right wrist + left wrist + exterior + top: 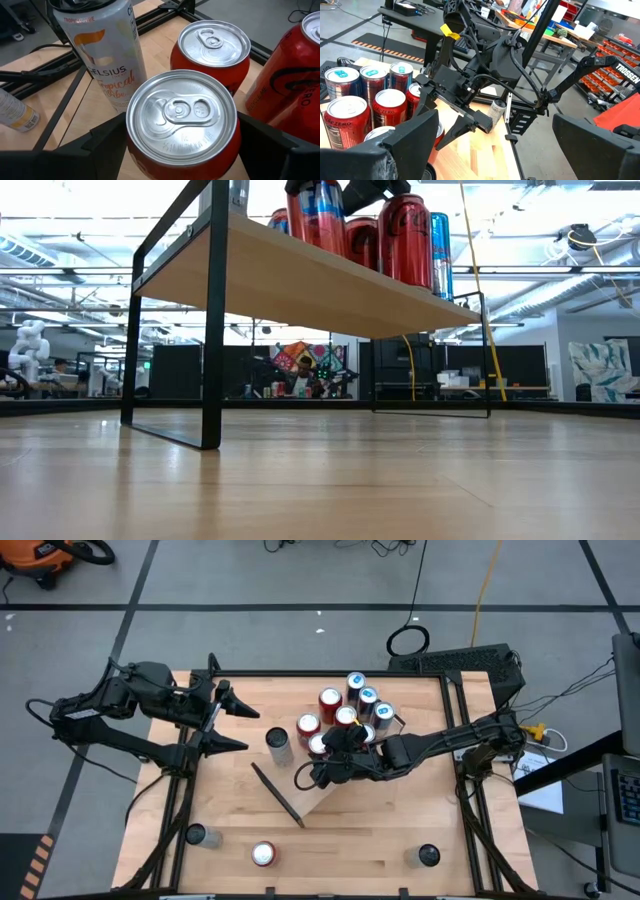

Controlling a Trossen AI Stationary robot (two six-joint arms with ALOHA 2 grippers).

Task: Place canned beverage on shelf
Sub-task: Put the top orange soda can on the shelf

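Red can (182,127) sits between the spread jaws of our right gripper (322,773), gripped at its sides, above the near end of the shelf (318,796). From table height the shelf (300,280) shows as a light-wood board on black brackets, already carrying a cluster of red and blue cans (375,230).

Our left gripper (228,718) waits well away from the shelf, at the left edge of the surface (380,830), jaws spread wide and holding nothing.

We judge the main risk is crowding. Another red can (212,50) stands just beside the held one, and a tall white can (102,55) stands close by, on the shelf. If we lower or let go off-centre, the held can could bump a neighbour and tip it, or knock cans toward the shelf's edge. Backing the jaws out could also clip the cans on either side.

Elsewhere on the surface, well apart from the shelf, stand a red can (263,854) and two grey-white cans with black tops (428,856); none blocks us.
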